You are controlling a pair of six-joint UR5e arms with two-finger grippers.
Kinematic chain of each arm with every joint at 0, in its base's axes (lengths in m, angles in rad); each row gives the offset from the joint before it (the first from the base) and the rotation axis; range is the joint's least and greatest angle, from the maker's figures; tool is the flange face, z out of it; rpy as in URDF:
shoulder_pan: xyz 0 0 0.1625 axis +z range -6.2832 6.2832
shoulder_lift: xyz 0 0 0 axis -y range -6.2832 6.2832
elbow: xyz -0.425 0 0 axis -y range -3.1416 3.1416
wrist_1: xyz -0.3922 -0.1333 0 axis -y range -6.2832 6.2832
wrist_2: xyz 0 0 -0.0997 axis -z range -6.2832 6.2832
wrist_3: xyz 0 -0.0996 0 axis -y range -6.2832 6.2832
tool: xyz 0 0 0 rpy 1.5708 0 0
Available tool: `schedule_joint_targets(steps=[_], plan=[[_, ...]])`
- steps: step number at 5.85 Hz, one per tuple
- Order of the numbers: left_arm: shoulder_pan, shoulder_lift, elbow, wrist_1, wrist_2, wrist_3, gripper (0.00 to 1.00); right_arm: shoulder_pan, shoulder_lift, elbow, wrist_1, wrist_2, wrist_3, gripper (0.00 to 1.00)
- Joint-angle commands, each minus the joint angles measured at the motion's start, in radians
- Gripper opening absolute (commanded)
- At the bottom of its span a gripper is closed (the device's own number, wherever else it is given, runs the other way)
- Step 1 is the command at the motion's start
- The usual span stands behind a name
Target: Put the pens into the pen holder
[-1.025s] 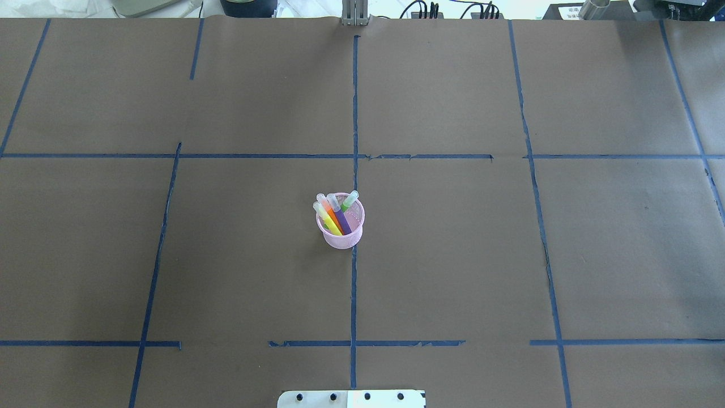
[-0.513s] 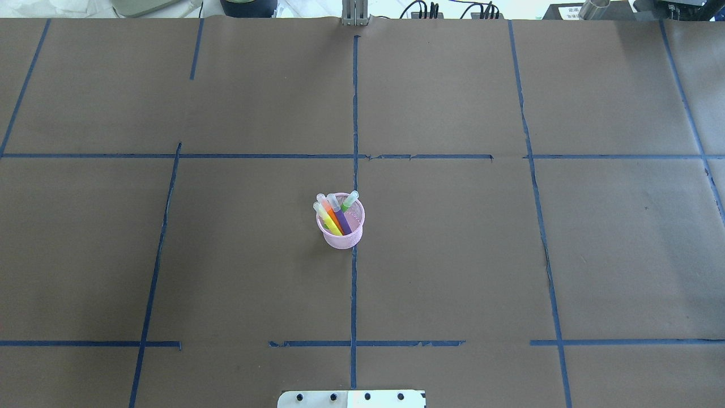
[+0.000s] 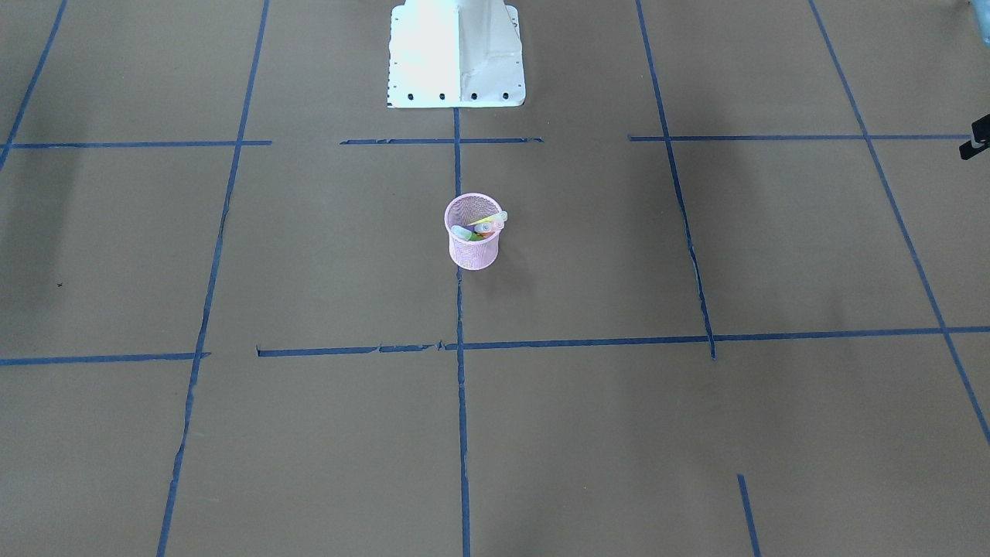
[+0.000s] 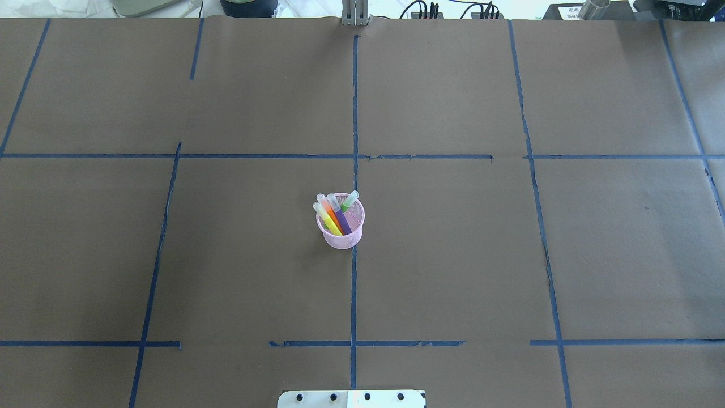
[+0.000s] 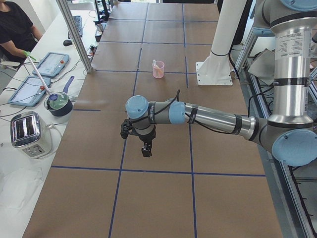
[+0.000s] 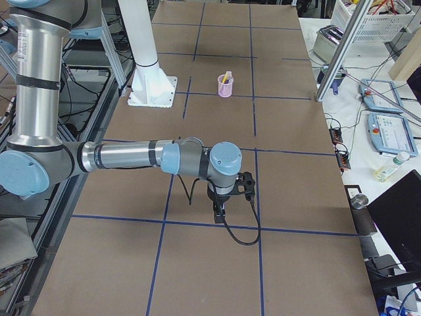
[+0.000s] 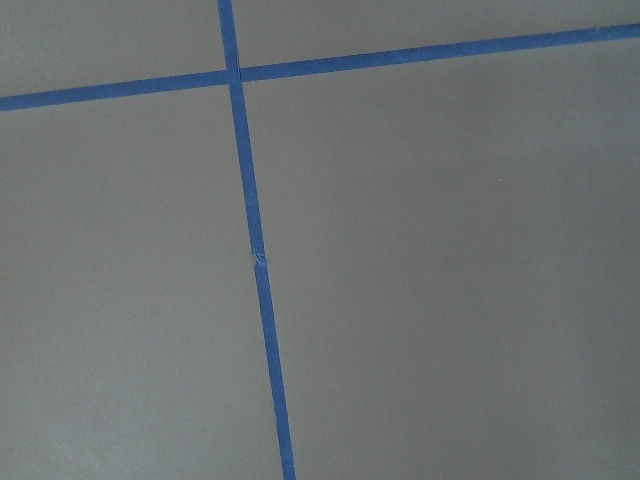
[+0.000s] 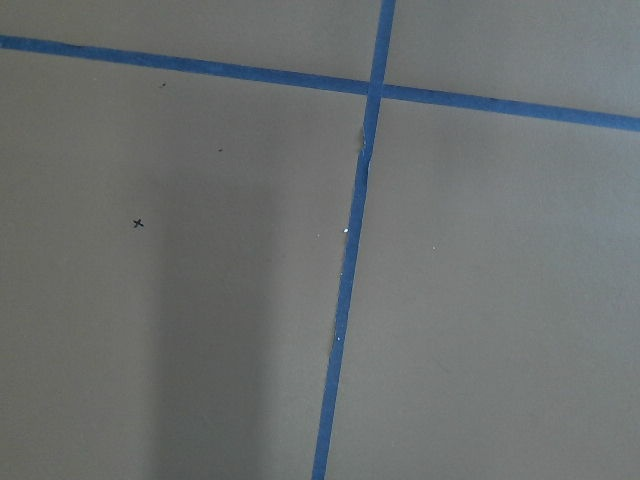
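Table cover point(image 4: 453, 255): brown paper, matt and faintly creased, lying under the matt black left gripper point(image 5: 146, 150) and right gripper point(image 6: 219, 214), with lines of matt blue tape point(image 4: 354, 294), ragged at some edges. Pen holder point(image 4: 342, 238), well apart from either gripper: pink see-through wire mesh, holding pens point(image 4: 338, 218) of smooth coloured plastic with pale translucent caps. Arms point(image 5: 213, 116): silvery metal tubes with a satin sheen and smooth pale blue joint covers; base point(image 3: 456, 54): white, glossy.

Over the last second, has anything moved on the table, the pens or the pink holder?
Nothing visibly changed. The pen holder stands where it was, with the pens leaning in it at the same angles. No arm shows in the overhead view then or now.
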Motion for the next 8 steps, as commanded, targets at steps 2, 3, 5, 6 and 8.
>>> schedule_joint_targets(steps=[2, 3, 5, 6, 8], plan=[[0.0, 0.018, -0.003, 0.003, 0.001, -0.006, 1.0, 0.001, -0.01, 0.007, 0.0, 0.003, 0.013, 1.0], [-0.002, 0.018, 0.009, 0.003, 0.0, -0.003, 1.0, 0.001, -0.012, 0.007, 0.0, 0.005, 0.016, 1.0], [-0.02, 0.02, 0.011, 0.001, 0.0, -0.001, 1.0, -0.001, -0.018, 0.004, 0.0, 0.0, 0.017, 1.0], [-0.027, 0.02, 0.008, 0.001, -0.005, -0.003, 1.0, -0.001, -0.021, 0.0, 0.0, -0.001, 0.025, 1.0], [-0.037, 0.046, 0.008, 0.0, -0.052, -0.004, 1.0, -0.001, -0.021, 0.001, 0.0, 0.0, 0.025, 1.0]])
